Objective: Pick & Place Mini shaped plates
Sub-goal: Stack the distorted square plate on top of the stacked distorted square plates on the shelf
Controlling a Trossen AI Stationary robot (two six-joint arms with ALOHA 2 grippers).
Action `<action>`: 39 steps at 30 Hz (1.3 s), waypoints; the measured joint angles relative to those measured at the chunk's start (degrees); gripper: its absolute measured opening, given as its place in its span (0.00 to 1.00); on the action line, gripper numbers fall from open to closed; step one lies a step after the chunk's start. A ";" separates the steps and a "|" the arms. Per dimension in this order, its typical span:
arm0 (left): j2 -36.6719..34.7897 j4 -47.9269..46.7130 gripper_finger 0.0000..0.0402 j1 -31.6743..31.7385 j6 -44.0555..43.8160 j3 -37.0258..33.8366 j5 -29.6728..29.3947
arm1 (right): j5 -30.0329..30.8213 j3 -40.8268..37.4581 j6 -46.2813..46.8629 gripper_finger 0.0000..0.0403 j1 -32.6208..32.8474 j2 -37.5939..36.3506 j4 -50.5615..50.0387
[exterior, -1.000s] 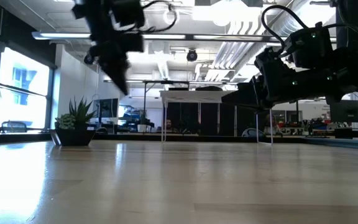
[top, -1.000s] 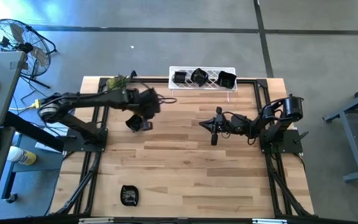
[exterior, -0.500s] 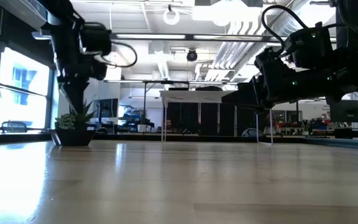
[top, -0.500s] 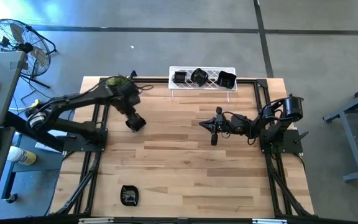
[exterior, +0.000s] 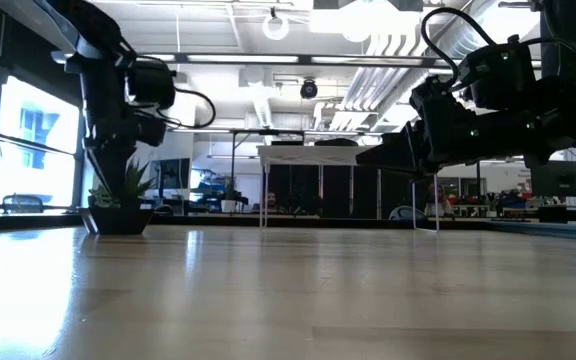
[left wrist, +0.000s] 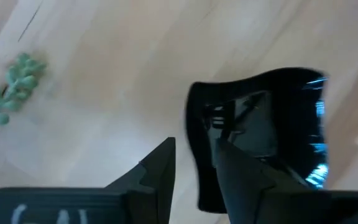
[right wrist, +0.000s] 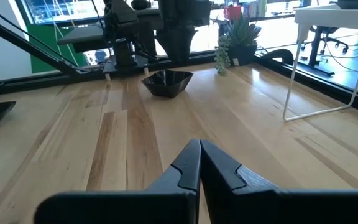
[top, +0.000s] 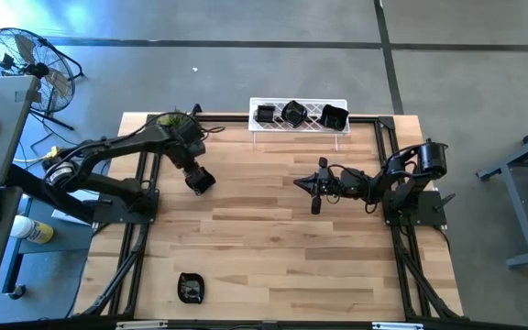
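Left tool (top: 200,181) over plate (left wrist: 260,130) — seemingly apart

The high view looks straight down on the whole wooden desk (top: 264,229) and both arms from well above. The low view sits at desk-top level, facing across the boards into the room. The left wrist camera looks down, close over a black plate (left wrist: 266,130). The right wrist camera faces level across the desk toward that same plate (right wrist: 166,82) and the potted plant (right wrist: 238,37), also seen in the low view (exterior: 118,200).
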 joint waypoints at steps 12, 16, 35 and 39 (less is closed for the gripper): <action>2.86 4.61 0.18 -0.01 1.42 -3.89 -0.21 | 0.01 0.00 0.00 0.01 0.00 0.00 0.08; 2.54 5.03 0.04 0.01 1.40 -3.89 1.16 | 0.01 0.00 0.00 0.01 0.02 0.00 0.08; 4.03 22.90 0.00 -18.40 -30.22 1.88 8.41 | -0.40 -0.87 -0.62 0.01 0.02 0.00 4.06; 7.63 34.08 0.00 -23.33 -36.33 1.88 4.48 | -0.40 -2.94 -0.63 0.01 0.02 0.00 8.41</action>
